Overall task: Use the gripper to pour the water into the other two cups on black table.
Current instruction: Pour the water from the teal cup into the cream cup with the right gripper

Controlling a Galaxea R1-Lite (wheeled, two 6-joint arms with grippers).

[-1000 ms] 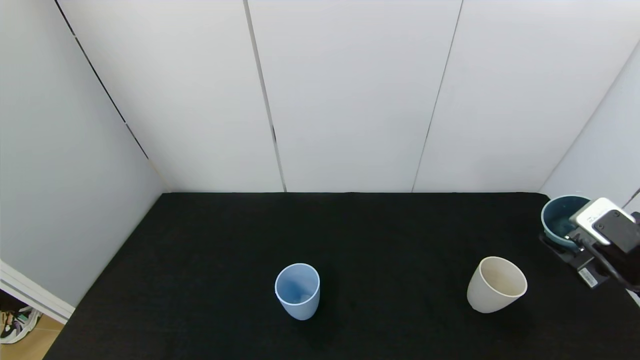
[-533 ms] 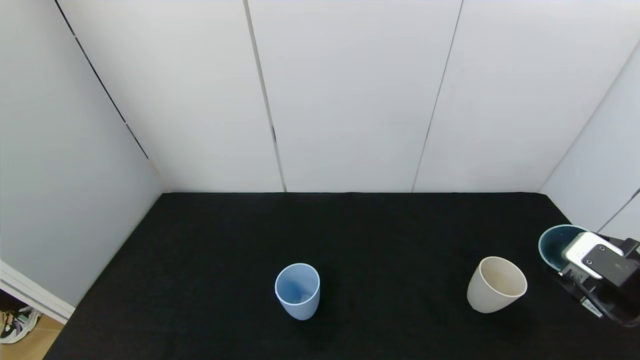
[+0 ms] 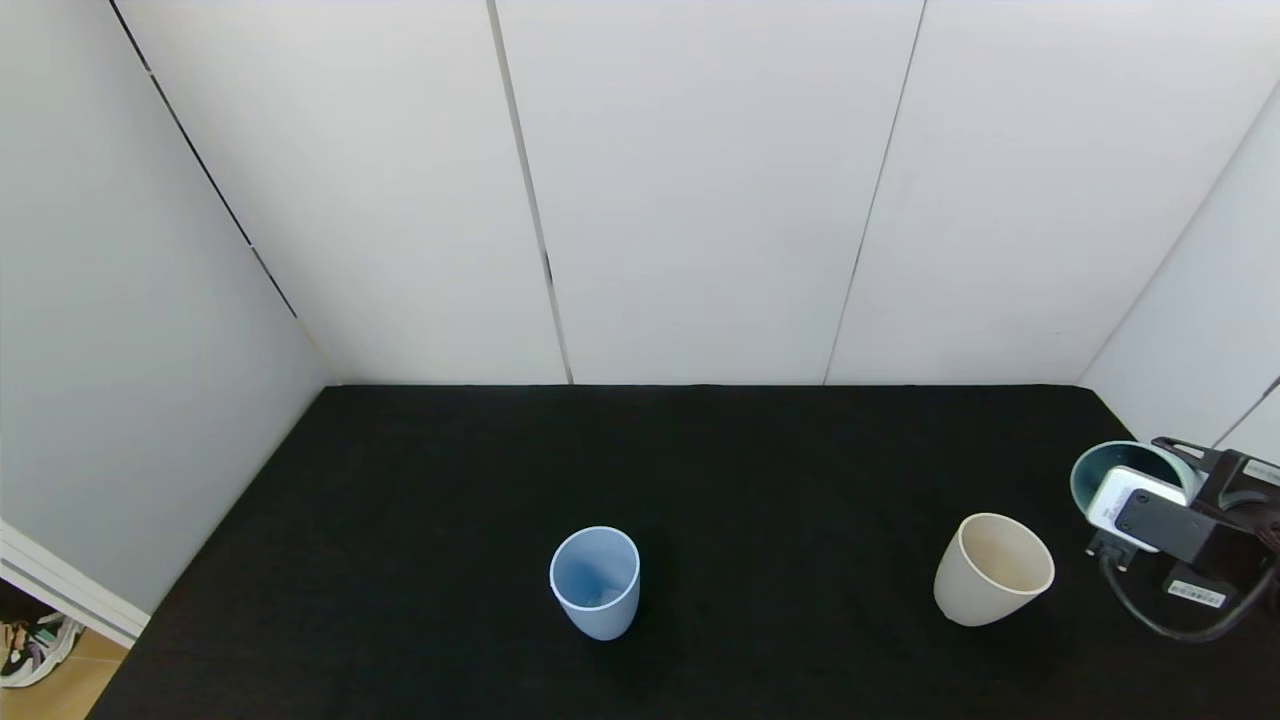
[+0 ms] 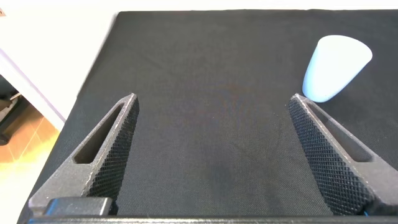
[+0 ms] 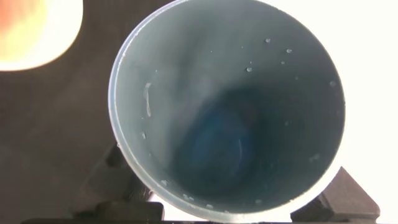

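The pale blue cup (image 3: 595, 582) stands upright at the front middle of the black table (image 3: 700, 470). The cream-beige cup (image 3: 993, 568) stands at the front right. My right gripper (image 3: 1150, 490) is at the table's far right edge, just right of the cream cup, shut on the teal-green cup (image 3: 1120, 468). The right wrist view looks into that cup (image 5: 230, 106): droplets cling to its wall and a faint glint of water (image 5: 217, 146) shows at the bottom. The cream cup's rim (image 5: 31, 31) shows beside it. My left gripper (image 4: 212, 99) is open and empty over bare table, the pale blue cup (image 4: 336, 65) beyond it.
White wall panels (image 3: 700, 200) close the table at the back and on both sides. A gap at the front left shows floor (image 3: 40, 690). A black cable (image 3: 1160, 620) hangs under the right wrist.
My right gripper, with the teal-green cup, has come down and shifted slightly left toward the cream cup, its wrist turning. The two standing cups have not moved.
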